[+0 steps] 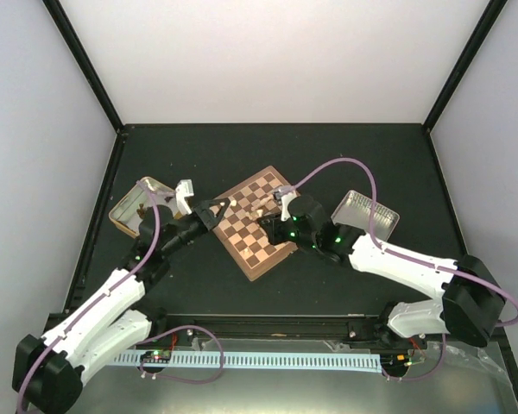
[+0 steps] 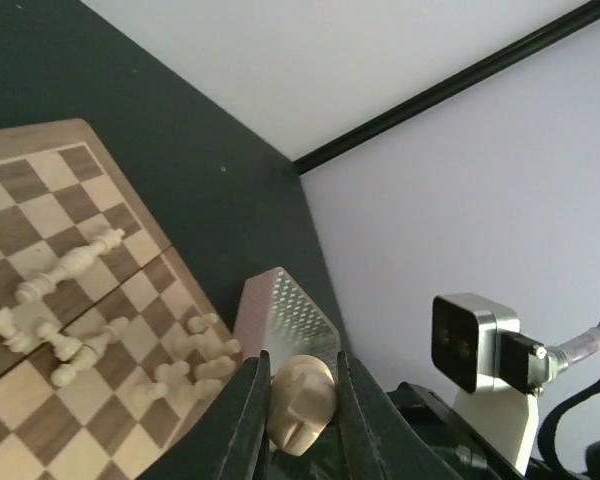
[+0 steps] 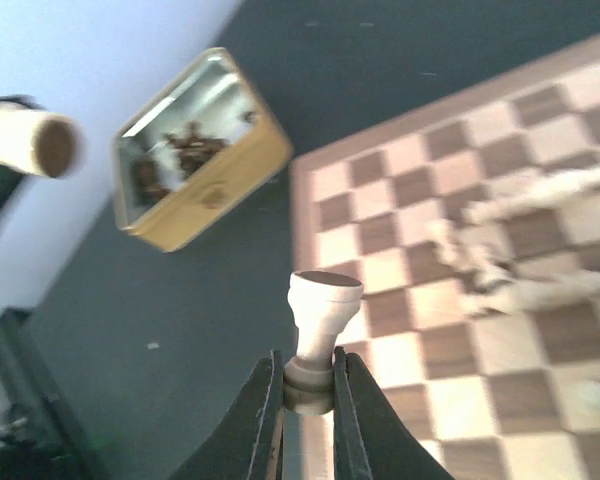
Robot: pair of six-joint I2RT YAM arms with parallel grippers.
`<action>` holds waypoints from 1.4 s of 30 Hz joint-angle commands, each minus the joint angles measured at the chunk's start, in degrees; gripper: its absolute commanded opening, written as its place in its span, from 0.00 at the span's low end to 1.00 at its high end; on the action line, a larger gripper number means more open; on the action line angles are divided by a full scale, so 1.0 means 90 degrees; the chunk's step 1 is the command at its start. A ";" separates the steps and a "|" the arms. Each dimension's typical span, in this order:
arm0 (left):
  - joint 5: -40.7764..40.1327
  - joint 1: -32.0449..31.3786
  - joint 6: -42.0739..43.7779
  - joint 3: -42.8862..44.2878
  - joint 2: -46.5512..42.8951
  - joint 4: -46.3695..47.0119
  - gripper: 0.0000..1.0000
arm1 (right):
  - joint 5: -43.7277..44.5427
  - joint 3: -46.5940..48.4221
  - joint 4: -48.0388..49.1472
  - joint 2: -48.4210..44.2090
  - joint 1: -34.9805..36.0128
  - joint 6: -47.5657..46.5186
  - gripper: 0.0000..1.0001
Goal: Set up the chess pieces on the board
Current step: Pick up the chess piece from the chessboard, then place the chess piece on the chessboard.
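Right wrist view: cream piece held base-outward over the board

The cream piece (image 3: 322, 310) lies lengthwise along the right gripper (image 3: 307, 367), which pinches its head end. The board (image 3: 400, 215) is just beyond. The left gripper (image 2: 300, 385) pinches a second cream piece (image 2: 302, 405), seemingly at the board's left corner.

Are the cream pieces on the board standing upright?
No, the cream pieces lie toppled on their sides in a loose cluster on the board.

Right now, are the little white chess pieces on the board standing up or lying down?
Lying down. The left wrist view shows the chess pieces sprawled on their sides across the board.
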 commanded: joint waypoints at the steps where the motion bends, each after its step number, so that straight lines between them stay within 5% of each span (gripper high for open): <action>1: -0.0545 -0.0303 0.1675 0.0872 0.0418 -0.1922 0.02 | 0.1529 -0.0070 -0.1047 -0.0298 -0.0161 0.0222 0.03; 10: -0.2277 -0.2148 0.2906 0.2097 0.2074 -0.3542 0.01 | 0.3045 -0.0215 -0.2198 -0.0896 -0.0741 0.0781 0.03; 21: -0.3236 -0.3456 0.3229 0.2898 0.3979 -0.4175 0.03 | 0.3001 -0.0625 -0.2089 -0.1305 -0.1051 0.0877 0.04; 42: -0.3975 -0.3711 0.2791 0.3031 0.4978 -0.4248 0.05 | 0.2783 -0.0864 -0.1969 -0.1459 -0.1119 0.0874 0.04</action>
